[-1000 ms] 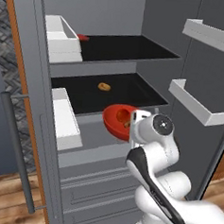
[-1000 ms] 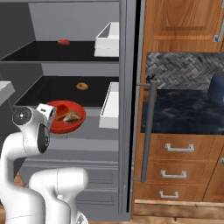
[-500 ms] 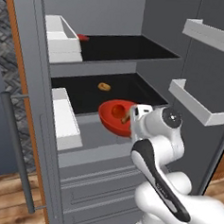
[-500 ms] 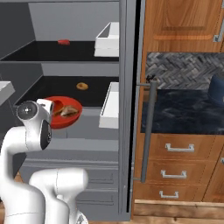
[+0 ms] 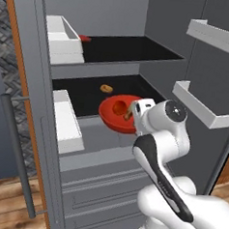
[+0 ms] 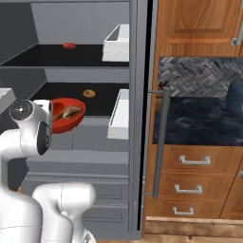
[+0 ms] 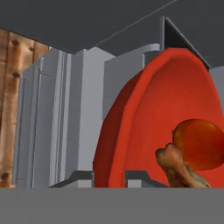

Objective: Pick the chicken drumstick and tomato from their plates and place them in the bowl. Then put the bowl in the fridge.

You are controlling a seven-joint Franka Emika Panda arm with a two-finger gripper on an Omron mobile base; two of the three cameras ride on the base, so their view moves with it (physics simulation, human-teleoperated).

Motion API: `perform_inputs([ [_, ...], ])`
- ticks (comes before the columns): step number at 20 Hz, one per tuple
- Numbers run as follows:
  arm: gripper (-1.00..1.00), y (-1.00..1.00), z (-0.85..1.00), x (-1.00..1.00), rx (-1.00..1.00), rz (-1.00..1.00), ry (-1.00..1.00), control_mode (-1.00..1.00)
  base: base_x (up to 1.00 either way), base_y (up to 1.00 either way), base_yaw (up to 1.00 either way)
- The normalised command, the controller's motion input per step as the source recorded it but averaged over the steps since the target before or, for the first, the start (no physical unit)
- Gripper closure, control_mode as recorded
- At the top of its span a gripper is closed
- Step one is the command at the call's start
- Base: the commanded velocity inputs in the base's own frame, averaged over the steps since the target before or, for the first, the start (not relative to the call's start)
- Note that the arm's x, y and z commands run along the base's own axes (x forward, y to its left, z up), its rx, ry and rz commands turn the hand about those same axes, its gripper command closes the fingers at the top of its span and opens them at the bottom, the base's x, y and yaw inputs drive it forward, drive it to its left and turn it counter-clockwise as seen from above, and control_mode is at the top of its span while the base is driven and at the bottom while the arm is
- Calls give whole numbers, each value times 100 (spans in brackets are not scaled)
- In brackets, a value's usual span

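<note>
The red bowl (image 5: pixel 111 120) (image 6: pixel 71 121) (image 7: pixel 144 113) hangs at the front edge of the lower shelf of the open grey fridge (image 5: pixel 23 57) (image 6: pixel 138 71). Inside it lie the round red tomato (image 5: pixel 119 107) (image 7: pixel 199 142) and the tan chicken drumstick (image 5: pixel 128 113) (image 6: pixel 66 113) (image 7: pixel 179 168). My gripper (image 5: pixel 135 112) (image 7: pixel 109 177) is shut on the bowl's near rim, one fingertip on each side of it. I cannot tell whether the bowl touches the shelf. The plates are out of view.
White bins (image 5: pixel 66 40) (image 5: pixel 67 120) sit at the left of both shelves. A small brown item (image 5: pixel 106 88) lies on the lower shelf and a red one (image 5: pixel 84 38) on the upper. Door racks (image 5: pixel 199 103) jut out at the right. Wooden drawers (image 6: pixel 194 175) flank the fridge.
The arm has carried the bowl a little up and further in toward the lower shelf. The grip has stayed shut on the rim.
</note>
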Motion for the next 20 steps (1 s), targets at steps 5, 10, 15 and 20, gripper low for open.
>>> perform_inputs([
  [5, 100, 4, 27, 6, -3, 0, -14, -100, 0, 0, 0],
  [10, 100, 2, 15, 19, 0, 10, -5, -100, 0, 0, 0],
  [15, 100, 0, 8, 29, 0, 15, 0, -100, 0, 0, 0],
  [20, 100, 11, 0, 37, 0, 11, 0, -100, 0, 0, 0],
])
